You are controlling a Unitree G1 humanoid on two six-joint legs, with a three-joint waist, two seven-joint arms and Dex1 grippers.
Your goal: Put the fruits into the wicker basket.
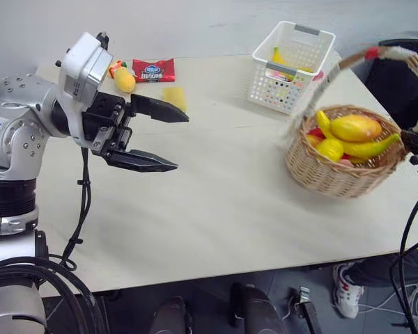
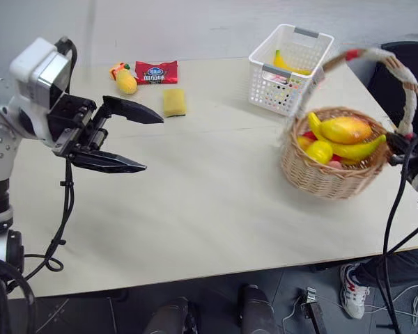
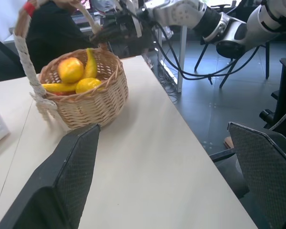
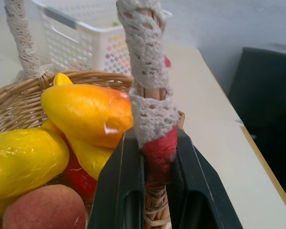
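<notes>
pinching the cloth-wrapped handle base of the round tan wicker basket (image 1: 338, 170), right gripper (image 4: 157, 191) is clamped; left gripper (image 1: 150, 136) spread. remaining yellow-orange toy mango (image 1: 124, 79), far from basket: likely light, smooth; grasp mid-body.

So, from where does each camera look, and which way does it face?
Left and right eye views: on the head, looking down over the table; the left gripper is open above it.
Left wrist view: along the left gripper's fingers toward the wicker basket.
Right wrist view: along the right gripper, shut on the basket's handle, beside the mango.
All views share the basket of fruit.
</notes>
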